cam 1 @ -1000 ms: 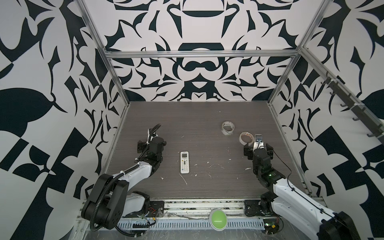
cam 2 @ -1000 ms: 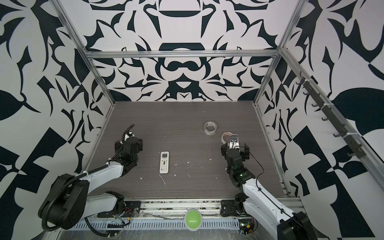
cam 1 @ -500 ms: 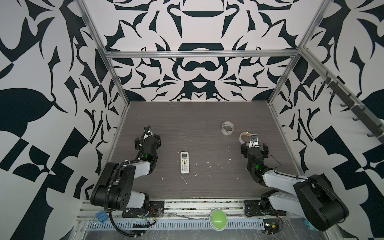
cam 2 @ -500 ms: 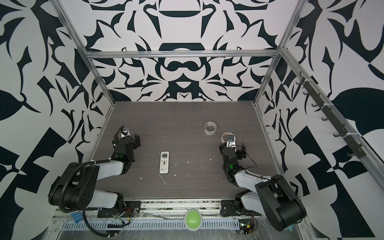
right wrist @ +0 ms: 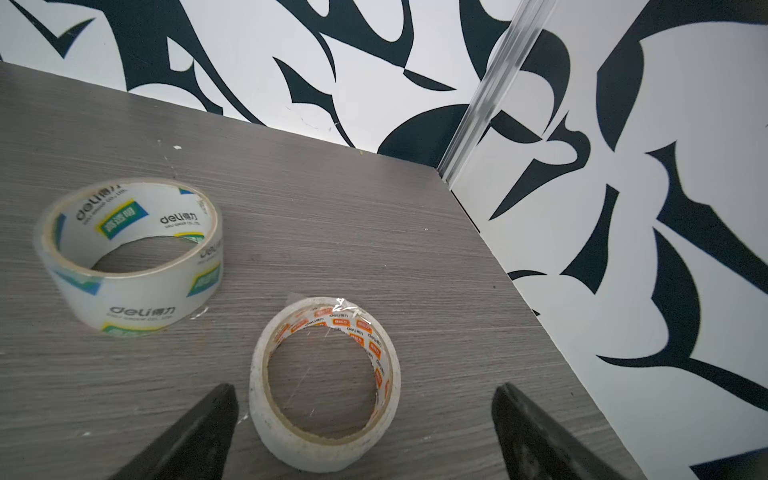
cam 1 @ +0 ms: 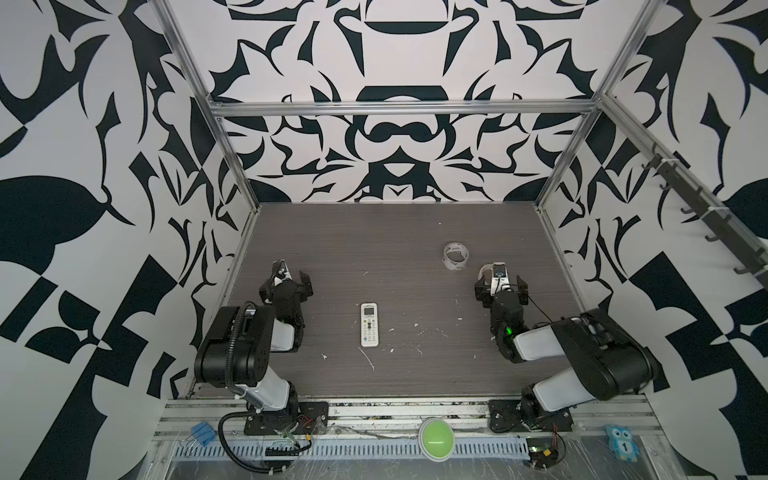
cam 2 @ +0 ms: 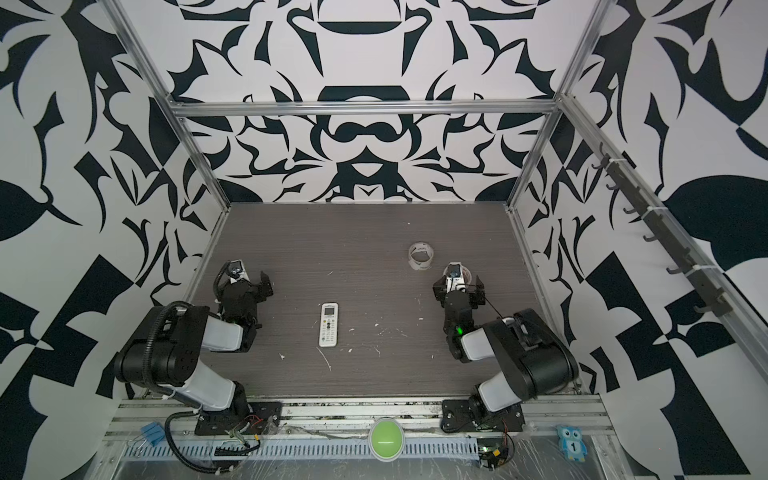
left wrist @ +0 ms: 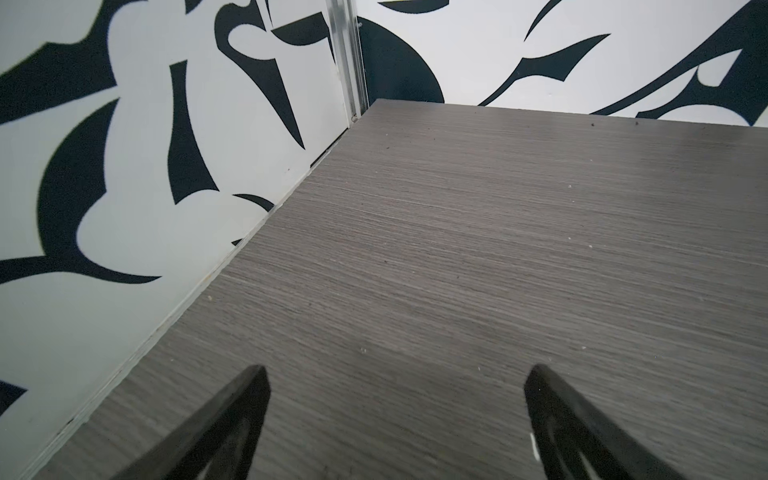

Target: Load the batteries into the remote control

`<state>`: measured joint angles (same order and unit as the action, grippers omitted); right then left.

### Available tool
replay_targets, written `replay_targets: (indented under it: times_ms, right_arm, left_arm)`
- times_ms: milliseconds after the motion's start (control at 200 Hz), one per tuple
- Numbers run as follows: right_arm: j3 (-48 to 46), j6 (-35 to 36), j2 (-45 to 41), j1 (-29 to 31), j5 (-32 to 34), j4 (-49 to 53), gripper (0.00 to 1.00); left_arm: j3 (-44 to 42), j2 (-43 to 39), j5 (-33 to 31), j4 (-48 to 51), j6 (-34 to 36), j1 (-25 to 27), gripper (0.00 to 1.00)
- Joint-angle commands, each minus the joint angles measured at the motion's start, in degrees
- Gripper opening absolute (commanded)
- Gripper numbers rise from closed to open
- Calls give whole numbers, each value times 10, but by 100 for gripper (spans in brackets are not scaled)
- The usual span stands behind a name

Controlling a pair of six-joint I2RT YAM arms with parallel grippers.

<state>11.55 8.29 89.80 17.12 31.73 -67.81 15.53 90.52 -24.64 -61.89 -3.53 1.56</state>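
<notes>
The remote control lies flat on the grey table, buttons up, its screen end toward the back, midway between the two arms. The batteries show in no view. My left gripper stands open and empty low over bare table, left of the remote and near the left wall. My right gripper is also open and empty, well right of the remote. A small tape roll lies just ahead of its fingertips, untouched.
A larger clear tape roll stands behind the small one. White scraps litter the table right of the remote. Patterned walls close in on the left, back and right. A green button sits on the front rail.
Both arms have folded back toward their bases, elbows drawn up. Each gripper shifted slightly to the left. Both stayed open. The remote has not moved.
</notes>
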Motion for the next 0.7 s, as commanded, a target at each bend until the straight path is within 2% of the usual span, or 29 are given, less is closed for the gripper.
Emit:
replay_targets:
  times_ms: [0,70,125,220,695]
  right_arm:
    - [-3,-24,-1,-15,-32,-56,99]
    - [26,-58,-1,-34,-19,7,100]
    - [57,-56,21,-44,-16,34,100]
    - [78,-93,1,-69,-42,118,100]
    - [79,-101,1,-84,-55,120,100]
  left_arm:
    - [28,-10,37,24,-27,-16,99]
    - [47,-4,47,51,-34,-29,99]
    - [49,-14,51,73,-39,-29,99]
    - [44,-5,49,48,-37,-29,99]
    - [46,-7,49,54,-37,-30,99]
